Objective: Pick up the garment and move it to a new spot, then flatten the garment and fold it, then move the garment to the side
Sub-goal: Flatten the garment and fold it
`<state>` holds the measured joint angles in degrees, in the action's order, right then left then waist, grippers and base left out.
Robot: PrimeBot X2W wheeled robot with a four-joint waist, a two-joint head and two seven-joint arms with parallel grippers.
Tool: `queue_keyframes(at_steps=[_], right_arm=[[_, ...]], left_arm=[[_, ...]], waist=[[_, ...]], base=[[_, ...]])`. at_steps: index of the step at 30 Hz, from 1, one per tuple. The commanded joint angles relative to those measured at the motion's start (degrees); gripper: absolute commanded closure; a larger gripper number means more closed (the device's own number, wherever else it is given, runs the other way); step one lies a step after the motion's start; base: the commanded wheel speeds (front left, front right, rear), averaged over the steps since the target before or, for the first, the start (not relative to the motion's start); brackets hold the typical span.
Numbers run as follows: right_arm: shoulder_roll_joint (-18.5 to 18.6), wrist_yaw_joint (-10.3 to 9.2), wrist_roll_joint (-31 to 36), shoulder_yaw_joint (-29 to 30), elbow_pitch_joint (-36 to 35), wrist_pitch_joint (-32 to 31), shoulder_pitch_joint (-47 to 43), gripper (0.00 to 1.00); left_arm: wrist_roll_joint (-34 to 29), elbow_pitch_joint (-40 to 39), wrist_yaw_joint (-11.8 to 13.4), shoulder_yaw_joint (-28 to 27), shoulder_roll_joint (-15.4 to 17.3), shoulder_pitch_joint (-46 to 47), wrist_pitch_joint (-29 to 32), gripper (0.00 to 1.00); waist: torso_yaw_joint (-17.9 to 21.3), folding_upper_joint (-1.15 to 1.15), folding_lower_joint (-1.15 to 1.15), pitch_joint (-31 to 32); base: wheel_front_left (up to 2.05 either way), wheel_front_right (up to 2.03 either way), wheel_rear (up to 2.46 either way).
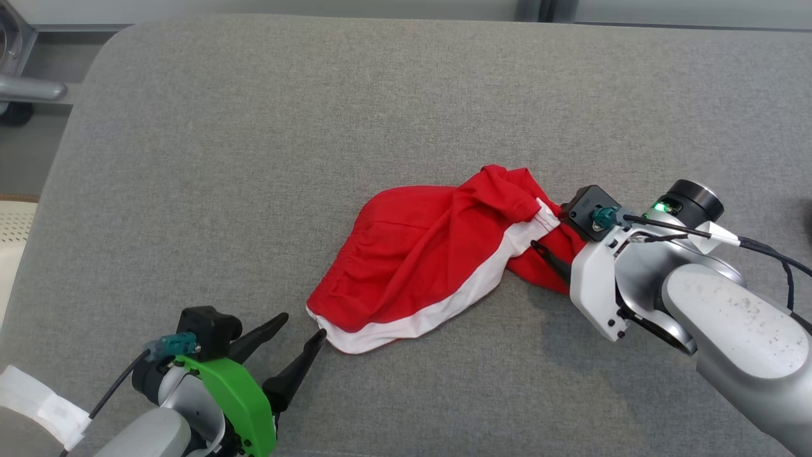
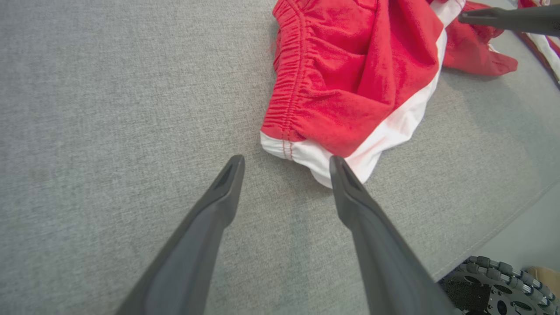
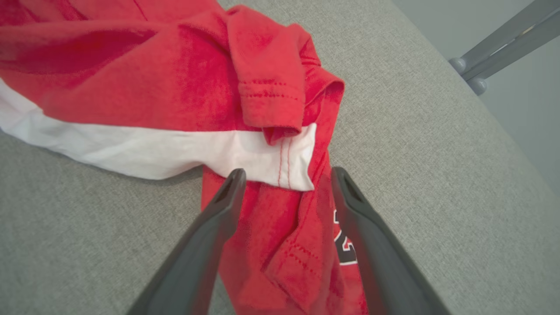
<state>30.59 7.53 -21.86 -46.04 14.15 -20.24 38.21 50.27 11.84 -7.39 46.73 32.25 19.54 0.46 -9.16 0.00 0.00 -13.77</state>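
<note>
**Red shorts crumpled mid-desk, both sets of jaws spread at its ends**

The crumpled red cloth shorts with a white side stripe (image 1: 431,254) (image 2: 350,78) lie just toward 4 o'clock from the middle of the grey fabric-covered desk (image 1: 254,127).

At the garment's 7 o'clock end the left jaws stand spread. One dark finger (image 1: 298,371) (image 2: 372,236) has its tip at the white hem corner, and the other is over bare desk. Nothing is pinched.

At the 3 o'clock end the right jaws stand spread. Their dark fingers (image 3: 205,245) sit either side of a red fold bearing a black-and-white print (image 3: 343,245). I cannot tell whether they press on the cloth.
</note>
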Motion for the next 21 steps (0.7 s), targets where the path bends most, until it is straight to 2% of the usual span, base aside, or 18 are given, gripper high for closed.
queue_keyframes(at_steps=[1, 21], right_arm=[[0.25, -0.08, -0.57, -0.45, 0.18, 0.38, 0.86, 0.00], [0.11, -0.08, -1.36, -4.06, 0.68, 1.75, 2.63, 0.00]], left_arm=[[0.55, 0.63, -0.11, 0.45, 0.43, 1.29, -0.60, 0.00], [5.09, 7.19, -0.11, 10.14, 0.24, 7.94, -4.88, 0.00]], waist=[[0.06, 0.00, 0.00, -0.07], [-0.02, 0.00, 0.00, -0.30]], base=[[0.00, 0.00, 0.00], [0.00, 0.00, 0.00]])
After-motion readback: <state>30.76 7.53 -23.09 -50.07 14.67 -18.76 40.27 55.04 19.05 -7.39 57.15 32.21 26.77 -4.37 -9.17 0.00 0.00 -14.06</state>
